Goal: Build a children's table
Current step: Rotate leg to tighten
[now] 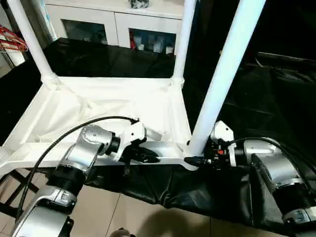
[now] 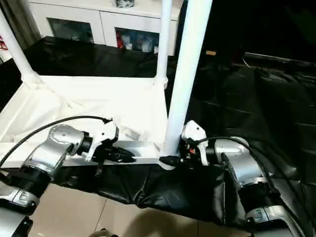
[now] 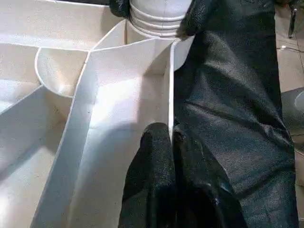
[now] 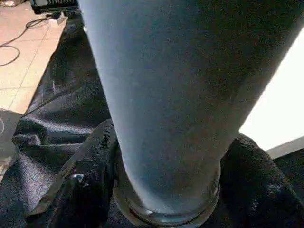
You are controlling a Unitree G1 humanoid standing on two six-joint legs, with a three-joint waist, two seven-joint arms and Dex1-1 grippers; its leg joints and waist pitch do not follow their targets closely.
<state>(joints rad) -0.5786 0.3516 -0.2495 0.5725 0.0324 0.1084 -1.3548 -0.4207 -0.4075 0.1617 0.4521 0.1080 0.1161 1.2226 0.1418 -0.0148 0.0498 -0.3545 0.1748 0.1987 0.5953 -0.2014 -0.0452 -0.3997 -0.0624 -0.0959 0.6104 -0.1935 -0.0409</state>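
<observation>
Children's table (image 1: 98, 106) lies upturned at the work table's (image 1: 276, 98) edge — left pincer (image 1: 148, 157) pinching its rim, right pincer (image 1: 195, 159) straddling a leg (image 1: 222, 74).

Upturned tabletop (image 1: 98, 106) on work table (image 1: 276, 98), three legs (image 1: 224, 74) standing in corner sockets, cabinet (image 1: 123, 19) behind

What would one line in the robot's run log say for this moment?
white plastic table top: upside down on black cover | left tool: shut on its near rim | right tool: fingers either side of near-right white tube leg, at its socket

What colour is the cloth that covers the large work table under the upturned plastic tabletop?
Black; the cloth shows best in the left eye view.
</observation>
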